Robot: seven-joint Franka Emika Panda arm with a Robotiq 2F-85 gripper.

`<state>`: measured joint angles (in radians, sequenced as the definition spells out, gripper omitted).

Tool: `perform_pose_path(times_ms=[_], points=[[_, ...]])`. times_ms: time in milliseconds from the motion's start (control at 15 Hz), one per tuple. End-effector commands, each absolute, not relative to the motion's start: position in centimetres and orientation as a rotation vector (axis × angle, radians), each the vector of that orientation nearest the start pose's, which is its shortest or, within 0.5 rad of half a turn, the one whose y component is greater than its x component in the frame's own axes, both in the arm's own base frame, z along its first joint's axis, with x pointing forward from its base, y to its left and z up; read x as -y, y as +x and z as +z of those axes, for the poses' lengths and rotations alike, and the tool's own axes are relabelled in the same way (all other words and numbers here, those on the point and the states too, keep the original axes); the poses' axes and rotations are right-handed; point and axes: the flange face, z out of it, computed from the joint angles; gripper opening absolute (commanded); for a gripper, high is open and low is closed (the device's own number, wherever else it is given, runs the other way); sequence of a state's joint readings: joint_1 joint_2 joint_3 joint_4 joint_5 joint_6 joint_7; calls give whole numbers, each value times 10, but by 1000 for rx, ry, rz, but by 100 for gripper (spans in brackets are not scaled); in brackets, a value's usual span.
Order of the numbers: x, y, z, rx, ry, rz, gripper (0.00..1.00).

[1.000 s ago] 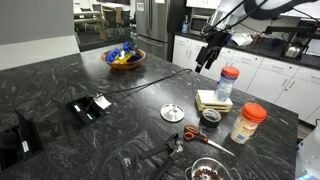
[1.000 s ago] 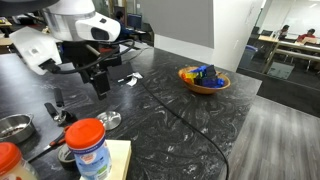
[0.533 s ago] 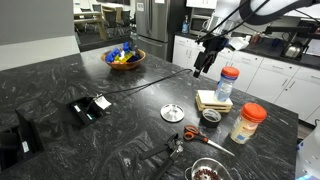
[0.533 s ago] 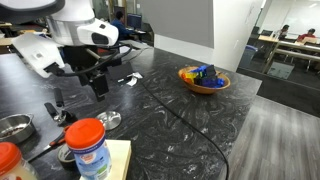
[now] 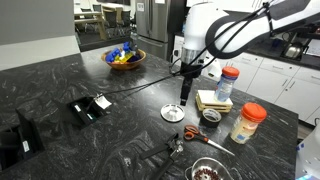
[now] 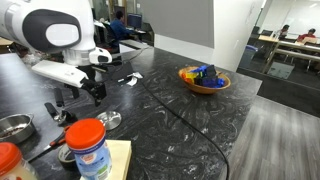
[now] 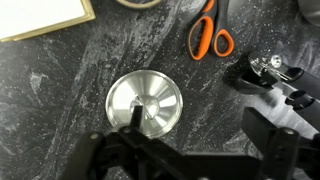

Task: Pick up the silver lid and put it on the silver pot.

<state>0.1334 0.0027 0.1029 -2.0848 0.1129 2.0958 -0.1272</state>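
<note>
Noted fingers (image 7: 128, 148) spread wide apart, dark and blurred at the bottom of the wrist view, with nothing between them. Recorded gripper (image 7: 205, 150) above the counter, one finger overlapping the near rim of the silver lid (image 7: 143, 103); cannot tell whether touching. Same gripper (image 5: 186, 92) seen pointing down just beside the lid in an exterior view.

Found bare counter all round the lid. Nearest items: orange-handled scissors (image 7: 210, 35) near, a black and metal object (image 7: 265, 72) near, a pale flat block (image 7: 40, 15) near. Noted counter edge (image 6: 228, 140) well apart from the lid (image 6: 108, 121).

Lid (image 5: 173, 112) lying flat: round, shiny metal, shallow dished face, small knob at centre. Located silver pot (image 6: 12, 126) well apart from the lid: round, low-walled, shiny, uncovered.

Counter (image 5: 60, 75) dark stone with pale veining, smooth and flat. Wooden bowl (image 5: 125, 58) of colourful items at the far side.
</note>
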Motion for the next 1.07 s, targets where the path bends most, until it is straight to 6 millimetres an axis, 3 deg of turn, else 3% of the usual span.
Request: perform_pose_path(times_ms=[0,67,533,800,1000], points=[[-143,553,415,643,-3006,38,100],[-140,544,414,559,-3013,15,100],[-139,549,411,532,-3015,8,100],[-146,556,403,613,-3018,-38,100],[-154,564,386,766,-3042,-52,100]])
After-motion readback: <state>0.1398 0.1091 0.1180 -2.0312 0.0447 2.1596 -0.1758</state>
